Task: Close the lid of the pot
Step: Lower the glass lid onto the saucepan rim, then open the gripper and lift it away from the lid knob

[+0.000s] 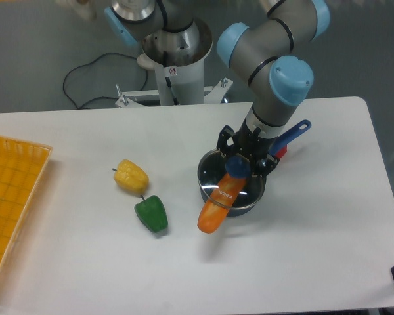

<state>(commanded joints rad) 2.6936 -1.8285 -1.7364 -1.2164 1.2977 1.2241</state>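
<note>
The pot (213, 172) is seen right of centre on the white tabletop (315, 249), its blue handle (293, 134) pointing up and to the right, partly hidden behind the arm. The lid (231, 186) is held over the pot, its silver rim lying roughly in line with the pot's rim; whether it is fully seated cannot be told. The lid's dark blue knob (237, 165) is pinched by the tool (239, 161), whose black fingers are seen on either side of it. An orange carrot (217, 206) is seen slanting from under the knob down and to the left, its lower end sticking out past the pot's rim over the tabletop. It lies under the glass. A yellow pepper (131, 176) and a green pepper (151, 213) lie well to the left of the pot, just beside each other. A yellow tray (13, 197) is seen at the left edge.
</note>
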